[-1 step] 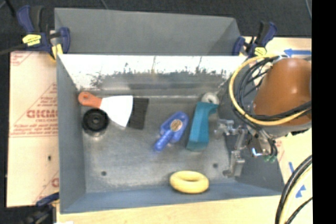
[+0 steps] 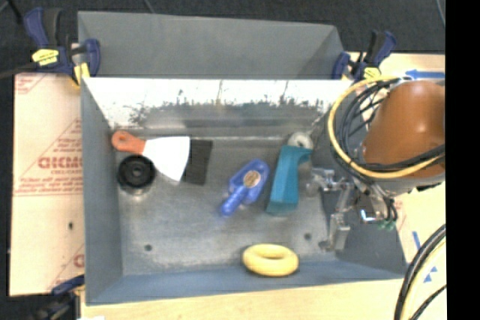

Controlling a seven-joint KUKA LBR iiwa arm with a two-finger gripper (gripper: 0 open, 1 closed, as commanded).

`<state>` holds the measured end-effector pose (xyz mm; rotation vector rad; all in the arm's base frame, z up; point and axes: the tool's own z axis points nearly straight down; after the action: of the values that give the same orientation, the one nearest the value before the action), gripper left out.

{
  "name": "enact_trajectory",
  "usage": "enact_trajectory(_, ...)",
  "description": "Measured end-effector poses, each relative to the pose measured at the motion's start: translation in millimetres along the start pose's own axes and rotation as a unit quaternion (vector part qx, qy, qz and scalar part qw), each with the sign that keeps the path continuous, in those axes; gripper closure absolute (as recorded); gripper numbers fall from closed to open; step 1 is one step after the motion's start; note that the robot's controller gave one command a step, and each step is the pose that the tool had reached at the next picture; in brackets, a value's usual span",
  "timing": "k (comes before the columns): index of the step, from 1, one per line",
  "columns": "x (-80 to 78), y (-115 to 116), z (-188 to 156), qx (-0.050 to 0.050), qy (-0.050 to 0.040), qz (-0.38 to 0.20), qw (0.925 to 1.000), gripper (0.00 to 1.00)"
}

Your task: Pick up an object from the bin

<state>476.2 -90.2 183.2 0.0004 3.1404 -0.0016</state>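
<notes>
My gripper (image 2: 335, 215) hangs low at the right side of the bin, close to the right wall. Left of it stands a teal block (image 2: 285, 177), a short gap away. A small white round piece (image 2: 301, 139) sits just behind the block's top end. A blue spring clamp with a tan centre (image 2: 245, 186) lies left of the block. A yellow ring (image 2: 270, 260) lies flat by the front wall, below and left of the gripper. Nothing shows between the gripper's parts.
At the left end lie a white scraper with an orange handle (image 2: 161, 152), a black round knob (image 2: 136, 172) and a black flat rectangle (image 2: 198, 162). The arm's orange dome and looped cables overhang the bin's right rim.
</notes>
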Motion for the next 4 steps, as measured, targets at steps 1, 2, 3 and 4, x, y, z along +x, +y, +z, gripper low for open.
enact_trajectory(1,-2.7,17,44,0.000,-0.0037,0.008,1.0000,0.00)
enact_trajectory(2,-8.8,35,73,0.001,-0.0013,-0.057,0.9984,0.00)
enact_trajectory(3,-29.8,51,81,0.001,-0.0021,-0.134,0.9910,0.00)
enact_trajectory(4,-22.6,91,92,0.001,-0.0039,-0.057,0.9984,0.00)
